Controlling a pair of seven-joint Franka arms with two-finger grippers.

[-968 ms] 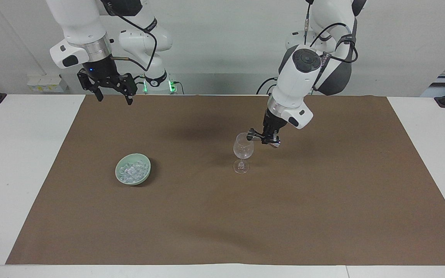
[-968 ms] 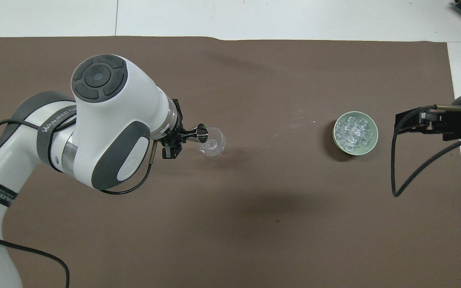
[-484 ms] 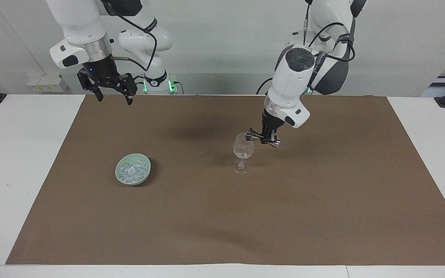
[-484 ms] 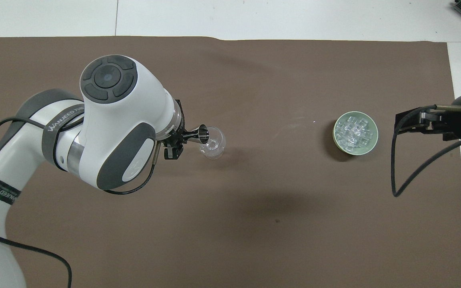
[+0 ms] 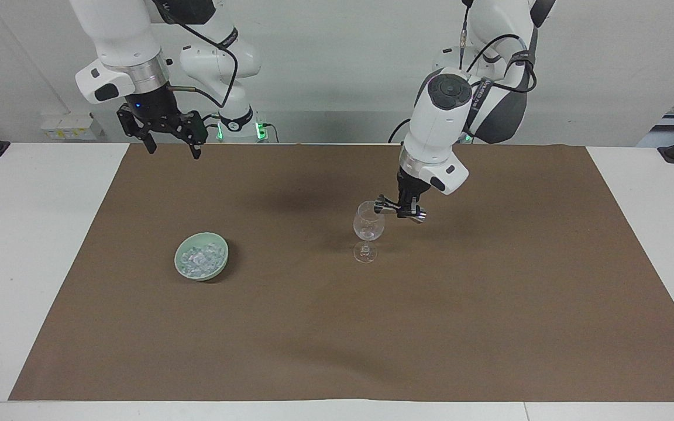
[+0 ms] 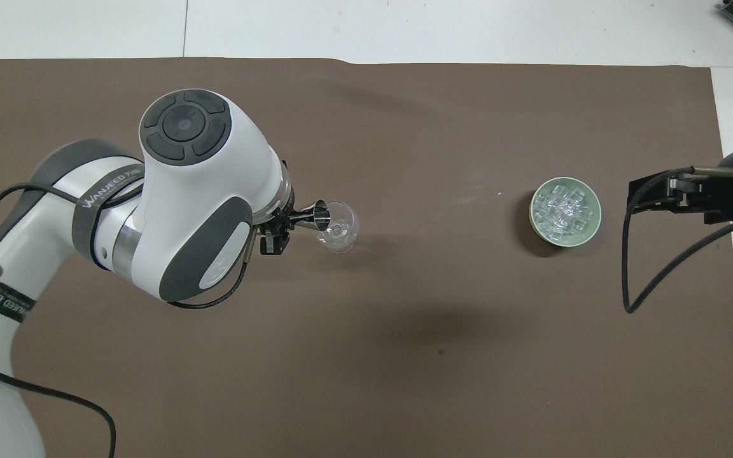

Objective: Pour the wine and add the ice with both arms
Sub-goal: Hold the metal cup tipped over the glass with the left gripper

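Holding a small metal jigger (image 5: 400,210) on its side, the left claw (image 5: 408,209) is closed tight on it and hangs over the middle of the tabletop (image 5: 38,245). One mouth of the jigger is at the rim of the wine glass (image 5: 368,229), which stands upright on the brown mat (image 5: 372,327). The overhead view shows the same: the jigger (image 6: 314,215) lies level, its mouth over the rim of the glass (image 6: 339,235), with the left claw (image 6: 277,222) just beside it.

The right claw (image 5: 168,135) is wide open and holds nothing. It waits in the air over the mat, toward the right arm's end of the tabletop. In the overhead view this claw (image 6: 653,194) shows near the mat's edge at that end.

The ice (image 5: 199,259) lies in a pale green bowl (image 5: 217,266) that sits on the mat toward the right arm's end, well apart from the glass. Seen from above, the ice (image 6: 564,208) fills the bowl (image 6: 589,232) as many small clear pieces.

Between bowl and glass the mat is bare. The whole half of the mat farther from the robots is open too, as is the part toward the left arm's end. The mat covers most of the white tabletop, leaving white strips at both ends. A pale wall stands at the robots' end.
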